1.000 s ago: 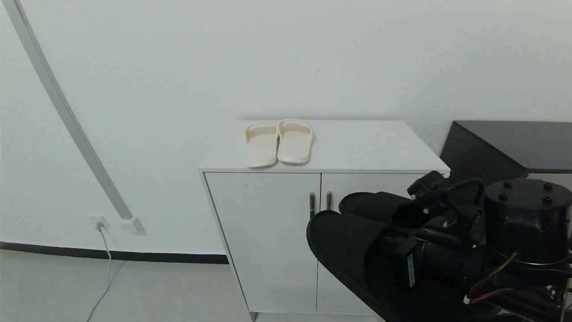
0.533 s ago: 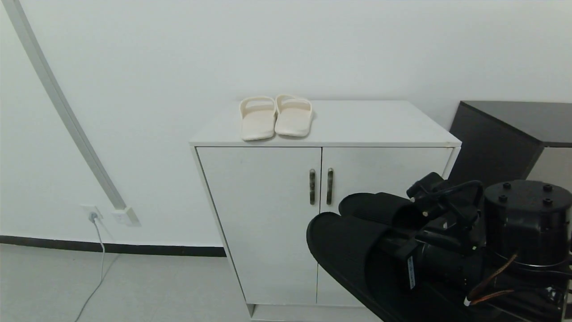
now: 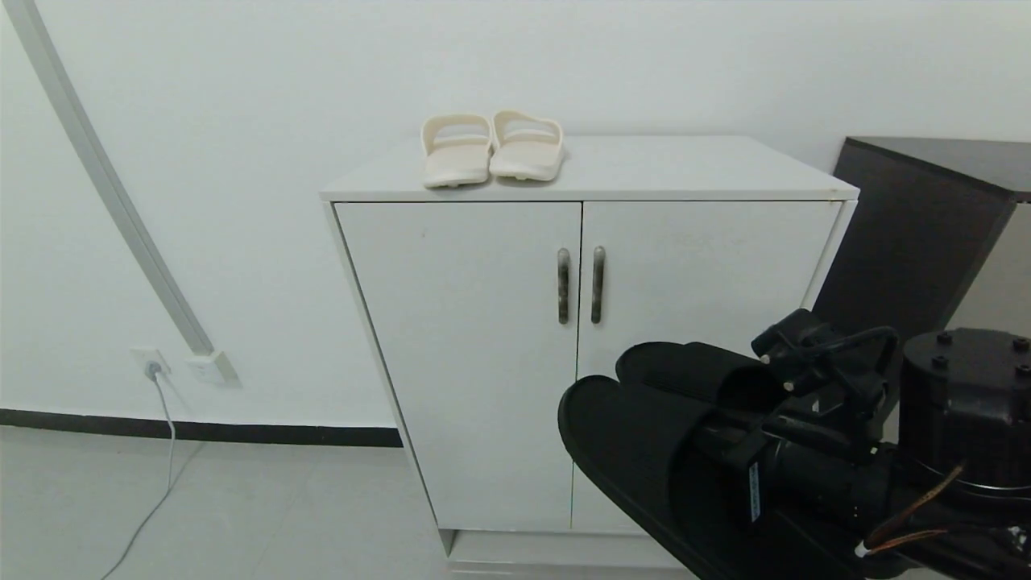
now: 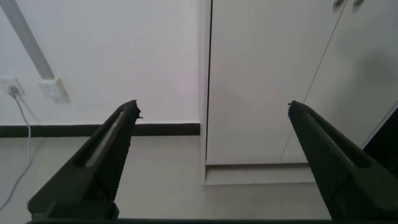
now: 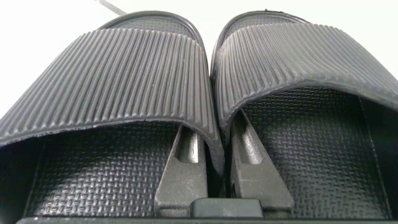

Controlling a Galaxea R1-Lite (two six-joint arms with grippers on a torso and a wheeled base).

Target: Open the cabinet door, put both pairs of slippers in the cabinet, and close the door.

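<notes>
A white cabinet [image 3: 467,362] stands against the wall with both doors shut and two metal handles [image 3: 580,286] at the middle. A cream pair of slippers [image 3: 491,149] lies on its top, left of centre. My right gripper [image 3: 729,439] holds a black pair of slippers [image 3: 644,419] low in front of the right door. In the right wrist view its fingers [image 5: 183,174] are inside the black slippers [image 5: 137,68], pinching their two inner sides together. My left gripper [image 4: 211,118] is open and low, facing the cabinet's left lower corner [image 4: 208,168].
A black piece of furniture [image 3: 910,234] stands right of the cabinet. On the wall to the left are a slanted grey conduit [image 3: 105,185] and a socket [image 3: 149,362] with a cable running down to the grey floor [image 3: 201,507].
The head camera has sunk, so the cabinet sits higher in the picture and its top is seen flatter. The right gripper still holds the black slippers in the same place.
</notes>
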